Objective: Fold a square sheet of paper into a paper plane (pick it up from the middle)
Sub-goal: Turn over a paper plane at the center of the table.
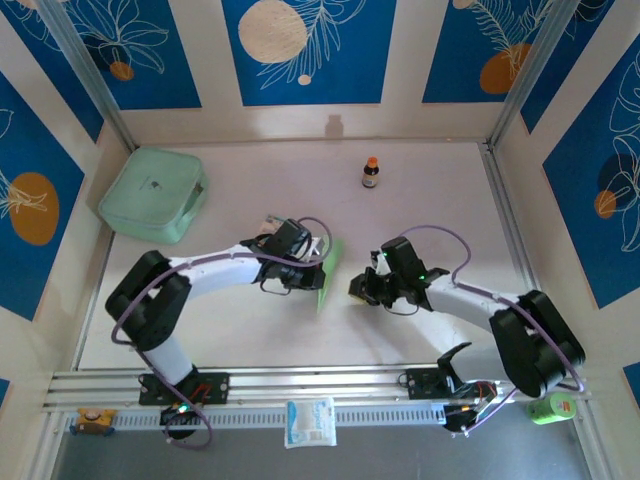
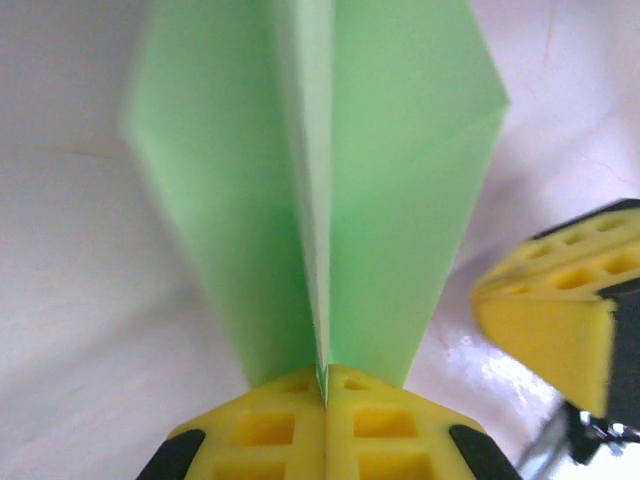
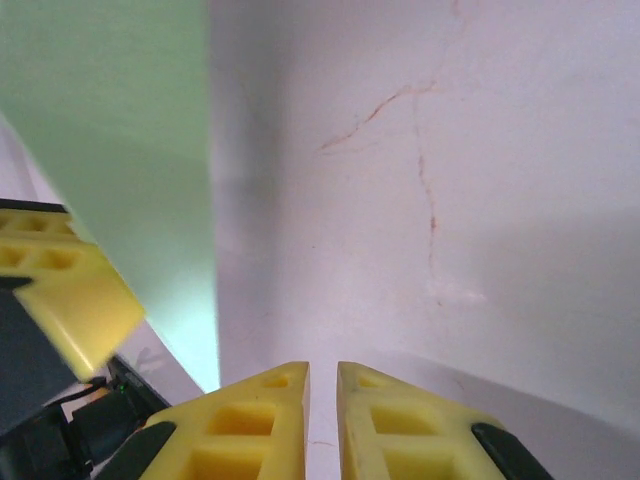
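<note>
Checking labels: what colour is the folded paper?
Pale lime green; paper plane clearest in left wrist view.

Our left arm doubles back at the elbow above its base and stretches rightward. At its end we see the left pincer clamped tight, yellow fingers pressed together on the centre crease of the paper plane. Our right arm mirrors it, bent at the elbow and reaching leftward. The right pincer grips nothing, its fingers a sliver apart. The two pincers face each other, near but not touching.
</note>
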Robot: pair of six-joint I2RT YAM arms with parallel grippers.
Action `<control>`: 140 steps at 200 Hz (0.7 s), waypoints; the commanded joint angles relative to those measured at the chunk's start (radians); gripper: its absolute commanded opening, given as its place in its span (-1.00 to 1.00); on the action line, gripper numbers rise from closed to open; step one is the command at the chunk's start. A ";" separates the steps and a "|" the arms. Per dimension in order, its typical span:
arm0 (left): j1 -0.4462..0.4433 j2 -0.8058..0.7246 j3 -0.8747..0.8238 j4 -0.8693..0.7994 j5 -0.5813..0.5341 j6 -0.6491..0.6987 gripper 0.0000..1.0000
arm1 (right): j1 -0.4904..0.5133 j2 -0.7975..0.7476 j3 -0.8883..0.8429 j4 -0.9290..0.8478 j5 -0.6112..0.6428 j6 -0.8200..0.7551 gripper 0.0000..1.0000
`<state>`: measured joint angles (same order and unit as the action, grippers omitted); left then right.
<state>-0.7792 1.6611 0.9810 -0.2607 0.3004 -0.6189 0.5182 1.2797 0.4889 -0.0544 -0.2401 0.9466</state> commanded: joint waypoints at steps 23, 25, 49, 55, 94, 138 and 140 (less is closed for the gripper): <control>-0.056 0.008 0.104 -0.294 -0.388 -0.005 -1.00 | -0.003 -0.064 0.026 -0.101 0.082 -0.008 -0.68; -0.057 0.010 0.107 -0.298 -0.394 -0.006 -0.99 | -0.002 -0.063 0.026 -0.101 0.082 -0.008 -0.68; -0.076 0.034 0.126 -0.318 -0.419 -0.019 -0.99 | 0.003 -0.057 0.025 -0.098 0.082 -0.005 -0.68; -0.080 0.041 0.131 -0.322 -0.424 -0.023 -0.99 | 0.003 -0.056 0.023 -0.096 0.082 -0.003 -0.68; -0.095 0.084 0.140 -0.331 -0.417 -0.036 -0.92 | 0.008 -0.035 0.023 -0.082 0.071 -0.001 -0.68; -0.100 0.106 0.138 -0.327 -0.406 -0.039 -0.81 | 0.009 -0.021 0.023 -0.071 0.064 0.002 -0.68; -0.099 0.107 0.139 -0.327 -0.405 -0.040 -0.81 | 0.009 -0.021 0.023 -0.070 0.064 0.001 -0.68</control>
<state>-0.8684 1.7508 1.0954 -0.5587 -0.0891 -0.6487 0.5205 1.2495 0.4919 -0.1215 -0.1677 0.9474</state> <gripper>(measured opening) 0.085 0.161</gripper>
